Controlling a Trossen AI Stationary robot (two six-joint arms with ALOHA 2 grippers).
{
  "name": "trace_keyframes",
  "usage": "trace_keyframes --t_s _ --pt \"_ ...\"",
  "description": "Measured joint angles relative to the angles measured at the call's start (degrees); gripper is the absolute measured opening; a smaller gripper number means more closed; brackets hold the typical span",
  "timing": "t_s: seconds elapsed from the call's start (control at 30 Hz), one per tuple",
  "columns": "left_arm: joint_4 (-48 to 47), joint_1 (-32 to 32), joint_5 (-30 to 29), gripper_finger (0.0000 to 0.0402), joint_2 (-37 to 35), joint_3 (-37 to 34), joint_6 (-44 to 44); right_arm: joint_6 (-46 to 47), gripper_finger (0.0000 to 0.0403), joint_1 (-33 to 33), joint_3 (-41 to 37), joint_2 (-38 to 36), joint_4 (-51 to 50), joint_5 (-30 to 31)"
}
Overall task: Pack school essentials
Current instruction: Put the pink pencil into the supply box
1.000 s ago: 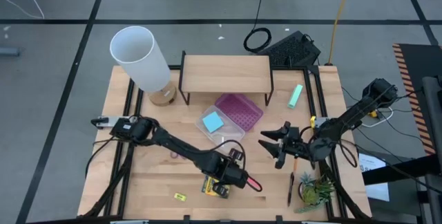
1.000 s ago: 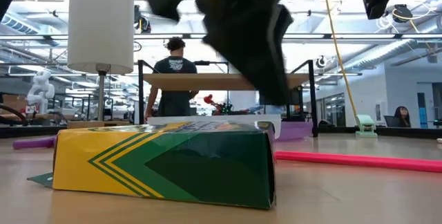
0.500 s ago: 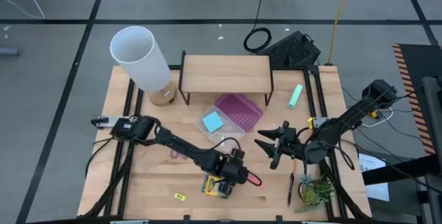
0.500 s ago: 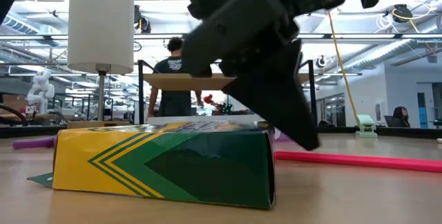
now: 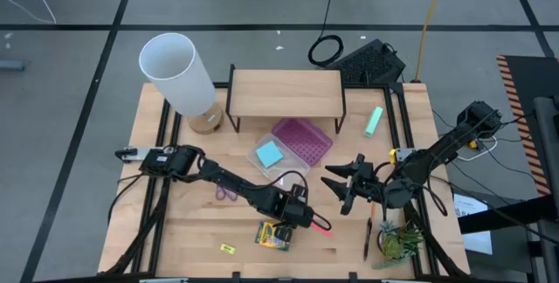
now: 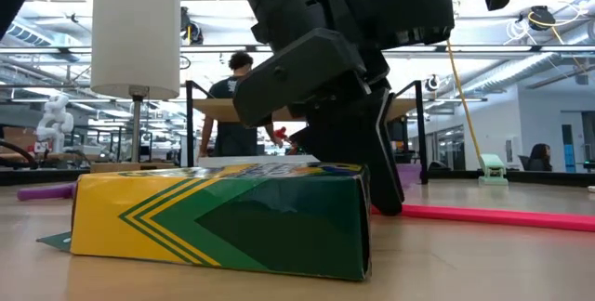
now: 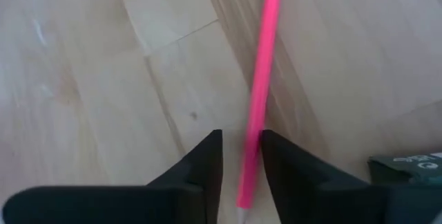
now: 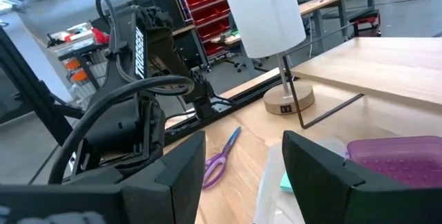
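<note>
"TROSSEN" is read on the left arm in the right wrist view. The left gripper (image 7: 240, 156) is open around the pink pen (image 7: 260, 86), lying flat on the table (image 5: 192, 231) beside the crayon box (image 5: 272, 236), long axis running away from the fingers. The right gripper (image 5: 342, 187) is held apart near the middle.

Overhead straight down, low level, both sharing crayon box (image 5: 272, 236)

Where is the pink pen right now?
The pink pen lies on the table's front-centre, between the left gripper's fingers, beside the crayon box.
</note>
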Motion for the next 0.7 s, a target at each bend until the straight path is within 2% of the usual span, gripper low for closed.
trace_keyframes --t_s 0.4,0.7 --pt "0.6 0.2 2.3 0.0119 3.0 0.3 0.2 0.1 0.0185 0.0 0.0 0.0 0.5 0.0" --pt "-0.5 0.4 4.3 0.0059 3.1 0.2 0.8 0.1 0.0185 0.0 0.0 0.0 0.5 0.0"
